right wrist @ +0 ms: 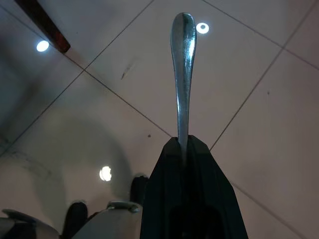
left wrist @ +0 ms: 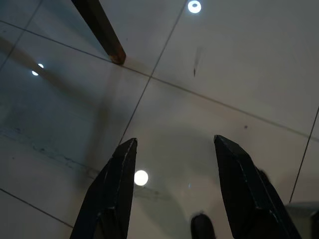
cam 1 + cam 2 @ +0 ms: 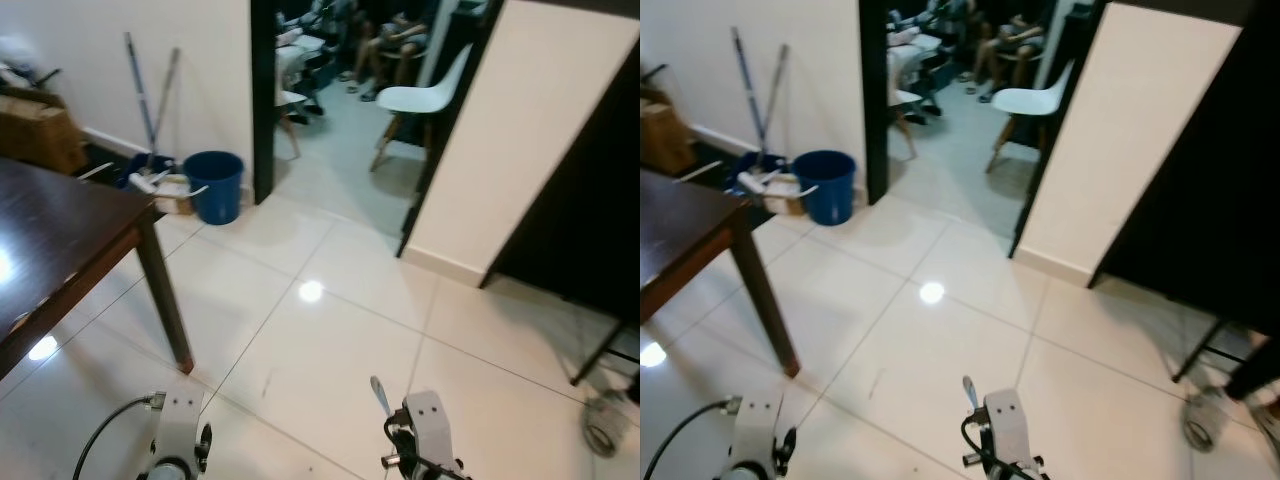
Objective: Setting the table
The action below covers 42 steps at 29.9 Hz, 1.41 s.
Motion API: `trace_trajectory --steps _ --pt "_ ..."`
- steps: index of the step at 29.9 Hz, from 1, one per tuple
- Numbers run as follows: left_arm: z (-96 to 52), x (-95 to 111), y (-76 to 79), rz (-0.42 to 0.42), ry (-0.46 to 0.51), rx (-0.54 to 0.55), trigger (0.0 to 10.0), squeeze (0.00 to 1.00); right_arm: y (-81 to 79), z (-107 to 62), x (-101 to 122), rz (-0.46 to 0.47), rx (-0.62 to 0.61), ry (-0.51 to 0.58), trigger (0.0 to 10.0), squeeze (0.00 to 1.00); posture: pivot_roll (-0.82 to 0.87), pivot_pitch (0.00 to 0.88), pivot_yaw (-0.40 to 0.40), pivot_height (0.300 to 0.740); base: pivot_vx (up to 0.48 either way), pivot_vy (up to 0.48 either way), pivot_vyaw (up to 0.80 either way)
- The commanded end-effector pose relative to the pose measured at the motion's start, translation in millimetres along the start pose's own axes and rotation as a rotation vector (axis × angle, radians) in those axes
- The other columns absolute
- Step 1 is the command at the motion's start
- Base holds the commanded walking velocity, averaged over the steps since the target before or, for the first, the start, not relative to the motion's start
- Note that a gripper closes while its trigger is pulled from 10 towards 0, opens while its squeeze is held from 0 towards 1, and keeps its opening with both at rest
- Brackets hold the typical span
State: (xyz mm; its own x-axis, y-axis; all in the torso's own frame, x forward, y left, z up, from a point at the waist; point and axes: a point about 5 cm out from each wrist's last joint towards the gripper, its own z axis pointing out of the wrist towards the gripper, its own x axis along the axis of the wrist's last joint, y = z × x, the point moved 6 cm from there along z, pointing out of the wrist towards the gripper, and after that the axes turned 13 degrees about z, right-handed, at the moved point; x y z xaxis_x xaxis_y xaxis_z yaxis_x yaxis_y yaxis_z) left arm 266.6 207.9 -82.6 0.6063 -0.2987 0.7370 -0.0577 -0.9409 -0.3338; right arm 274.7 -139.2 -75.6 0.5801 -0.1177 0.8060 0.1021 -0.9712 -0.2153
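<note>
A dark wooden table (image 3: 60, 250) stands at the left, its corner leg (image 3: 165, 295) on the tiled floor. My right gripper (image 1: 184, 147) is shut on a piece of silver cutlery (image 1: 182, 64), whose handle sticks out beyond the fingertips; the same cutlery handle (image 3: 379, 394) rises from the right wrist low in the left eye view. My left gripper (image 2: 174, 149) hangs open over the floor with nothing between its fingers, near the table leg (image 2: 99, 27). Both arms hang low, right of the table.
A blue bucket (image 3: 215, 185) and mop handles (image 3: 150, 95) stand by the wall behind the table. A doorway beyond holds a white chair (image 3: 420, 95) and seated people (image 3: 385, 35). A dark cabinet (image 3: 590, 190) and a person's foot (image 3: 605, 420) are at the right.
</note>
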Motion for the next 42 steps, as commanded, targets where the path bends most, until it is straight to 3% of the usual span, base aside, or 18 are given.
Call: trace_trajectory --steps 1,42 --pt "-1.0 -5.1 -0.2 -0.013 -0.011 0.008 10.0 0.0 1.4 -1.3 -7.3 -0.005 -0.005 -0.019 10.0 0.0 -0.07 0.0 0.025 0.74 0.0 0.0 -0.69" --pt "0.9 -5.0 4.8 -0.006 0.001 -0.006 10.0 0.0 0.5 0.3 -12.4 -0.019 0.002 -0.032 10.0 0.0 -0.07 0.0 0.021 0.74 0.0 0.0 -0.73"
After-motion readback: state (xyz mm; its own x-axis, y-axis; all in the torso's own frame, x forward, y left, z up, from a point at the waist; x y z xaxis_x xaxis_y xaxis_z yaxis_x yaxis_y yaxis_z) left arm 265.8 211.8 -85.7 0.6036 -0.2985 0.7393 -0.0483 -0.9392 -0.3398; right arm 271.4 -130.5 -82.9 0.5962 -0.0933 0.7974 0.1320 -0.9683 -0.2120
